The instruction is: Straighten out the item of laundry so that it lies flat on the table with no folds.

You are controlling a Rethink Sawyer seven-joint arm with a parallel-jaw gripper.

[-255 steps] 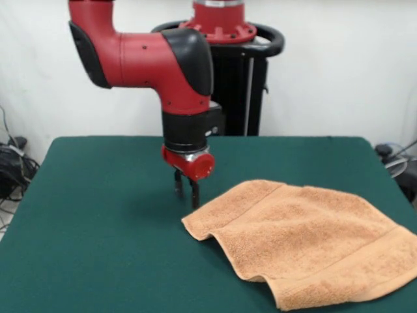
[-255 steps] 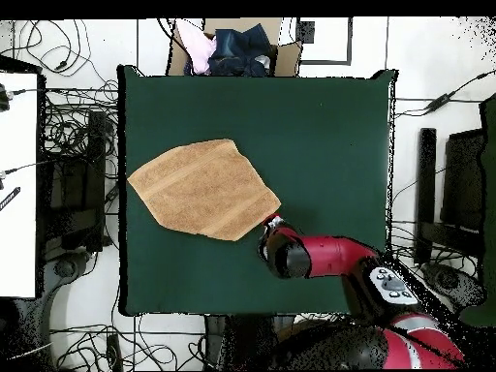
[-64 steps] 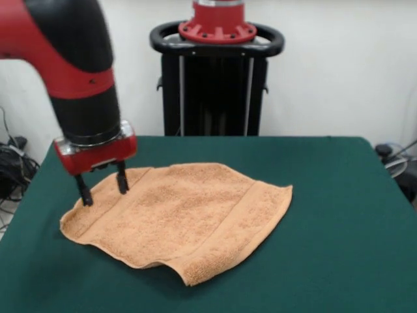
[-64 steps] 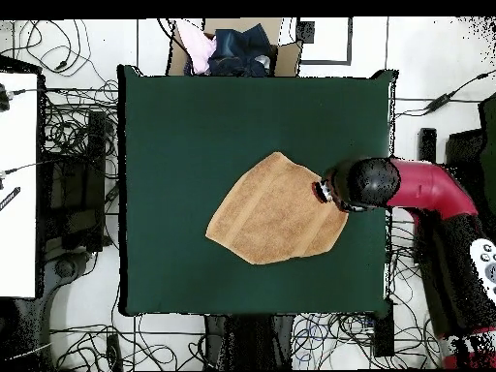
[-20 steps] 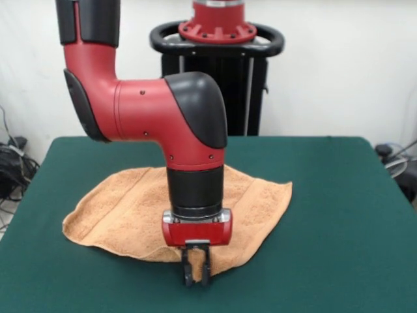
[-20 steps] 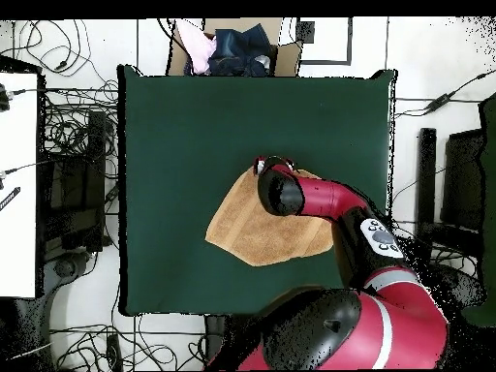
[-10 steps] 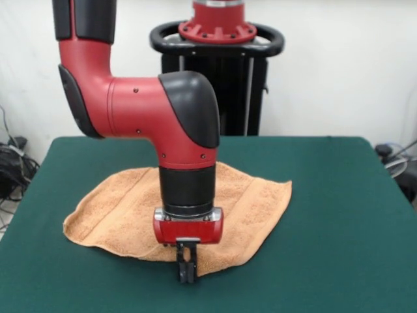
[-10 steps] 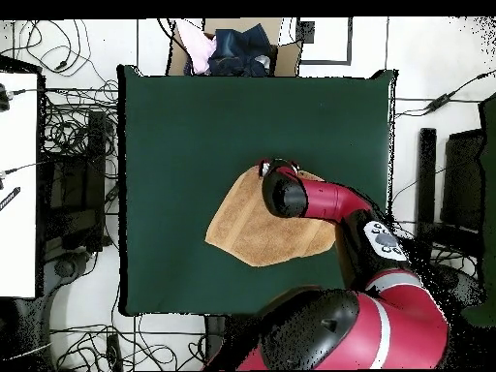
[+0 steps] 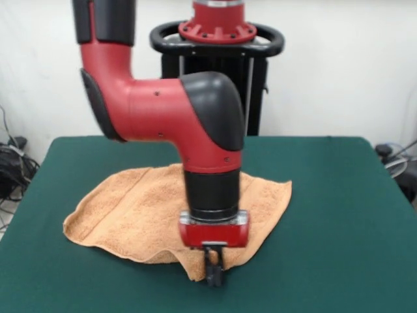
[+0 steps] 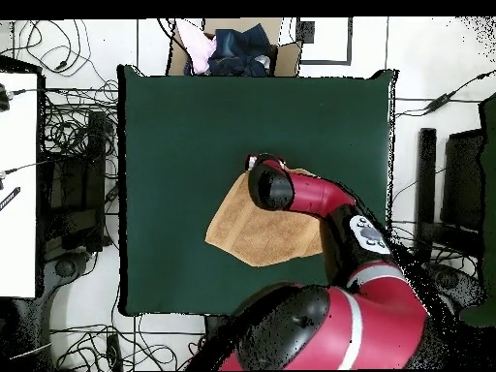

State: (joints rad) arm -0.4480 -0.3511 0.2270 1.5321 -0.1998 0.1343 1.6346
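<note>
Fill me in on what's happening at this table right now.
A red Sawyer arm is working on an orange-tan towel spread on the green table. Its gripper is down at the towel's corner nearest the camera in the front view, fingers shut together with no cloth between them. The towel is mostly spread out but not flat: the front edge beside the gripper is folded under. In the overhead view the arm covers that corner.

White wall (image 9: pixel 339 65); cables (image 10: pixel 73 126) across pale floor (image 10: pixel 426 68).
</note>
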